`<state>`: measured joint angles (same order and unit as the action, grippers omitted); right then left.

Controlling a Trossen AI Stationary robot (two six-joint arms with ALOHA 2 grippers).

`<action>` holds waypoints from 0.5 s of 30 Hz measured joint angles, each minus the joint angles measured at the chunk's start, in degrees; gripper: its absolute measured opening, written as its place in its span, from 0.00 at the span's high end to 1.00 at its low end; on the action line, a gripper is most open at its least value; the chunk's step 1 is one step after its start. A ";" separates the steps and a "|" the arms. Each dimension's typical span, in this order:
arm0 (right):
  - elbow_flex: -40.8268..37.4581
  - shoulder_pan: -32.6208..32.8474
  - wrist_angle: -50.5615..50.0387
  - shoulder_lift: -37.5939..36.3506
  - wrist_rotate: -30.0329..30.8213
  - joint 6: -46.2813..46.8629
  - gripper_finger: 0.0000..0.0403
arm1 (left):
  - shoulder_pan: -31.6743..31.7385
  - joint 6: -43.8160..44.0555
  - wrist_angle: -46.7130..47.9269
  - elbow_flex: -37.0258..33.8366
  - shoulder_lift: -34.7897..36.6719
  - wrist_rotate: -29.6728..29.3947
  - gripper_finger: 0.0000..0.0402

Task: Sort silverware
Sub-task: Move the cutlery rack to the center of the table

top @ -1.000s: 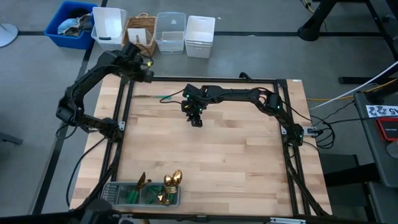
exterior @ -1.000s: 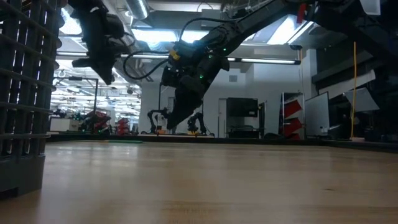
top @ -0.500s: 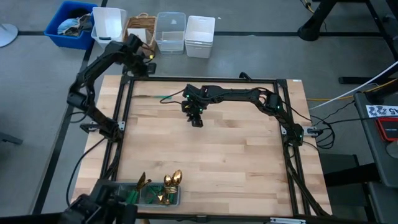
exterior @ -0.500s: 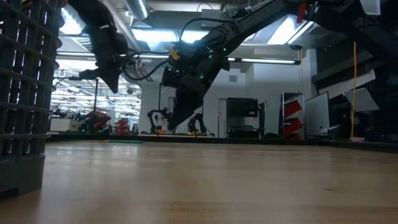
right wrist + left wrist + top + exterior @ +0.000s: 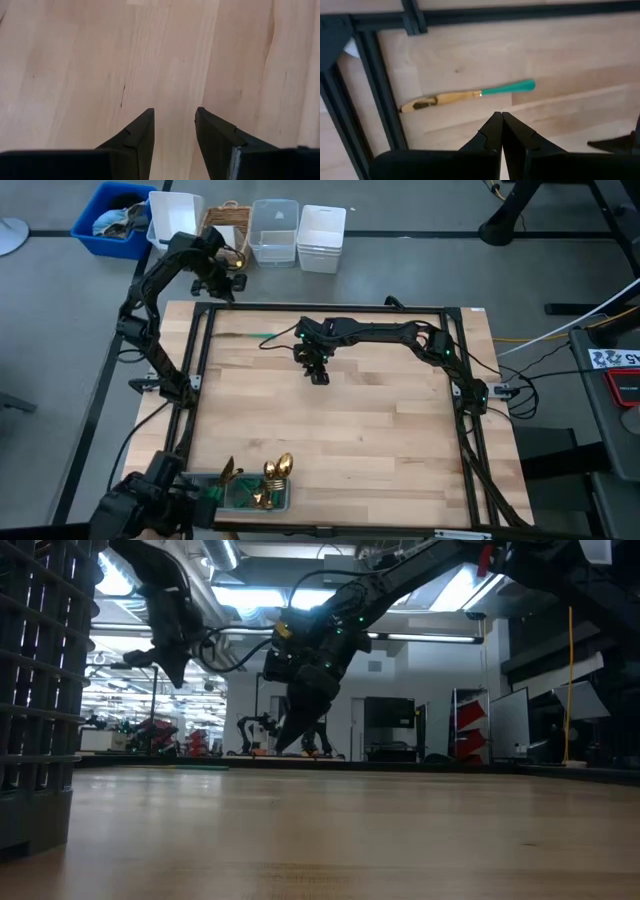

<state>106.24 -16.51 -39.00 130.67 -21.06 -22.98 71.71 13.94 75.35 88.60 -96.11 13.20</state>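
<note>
One piece of silverware [image 5: 255, 337], a knife with a gold blade and a teal handle, lies flat on the wood near the table's far-left corner; the left wrist view shows the knife [image 5: 470, 94] beside the black frame. Other gold and teal pieces [image 5: 270, 475] stand in the grey mesh tray [image 5: 190, 485] at the near-left edge. My left gripper [image 5: 228, 282] [image 5: 501, 119] hovers shut over the far-left frame corner, behind the knife. My right gripper [image 5: 318, 372] [image 5: 174, 114] is open above bare wood at the table's far middle, to the right of the knife.
The black frame rails [image 5: 200, 350] run around the tabletop. Beyond the far edge stand a blue bin [image 5: 115, 215], white bins [image 5: 320, 235], a wicker basket [image 5: 228, 230] and a clear bin [image 5: 275, 230]. The mesh tray's wall [image 5: 35, 690] fills the low view's left side.
My left arm has drawn back toward the table's far-left corner, its elbow swinging inward and its gripper moving from over the far rail to behind it. The knife has stayed where it lay. My right gripper has hardly moved.
</note>
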 joint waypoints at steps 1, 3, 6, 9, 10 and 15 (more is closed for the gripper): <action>0.00 0.00 -0.52 0.00 0.31 0.00 0.65 | -0.06 -0.15 0.67 0.28 -0.60 0.09 1.00; 0.01 0.00 -1.90 0.00 1.45 -0.03 0.65 | -0.14 -0.25 2.13 0.92 -2.28 0.21 1.00; 0.00 0.00 -4.26 0.00 3.61 -0.53 0.65 | -0.16 -0.48 6.73 3.63 -4.59 0.67 1.00; 0.02 0.00 -5.17 0.00 5.22 -2.17 0.65 | -0.12 -1.40 10.80 5.33 -6.22 1.13 1.00; 0.02 0.00 -4.92 0.00 5.69 -2.82 0.65 | -0.14 -2.07 11.51 5.80 -6.70 1.26 1.00; 1.27 0.00 0.12 -0.09 7.73 -9.73 0.65 | -0.14 -2.15 13.16 6.92 -7.47 1.78 1.00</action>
<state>107.50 -16.51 -38.88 130.58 -13.33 -32.71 71.57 11.79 88.50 95.53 -103.59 14.98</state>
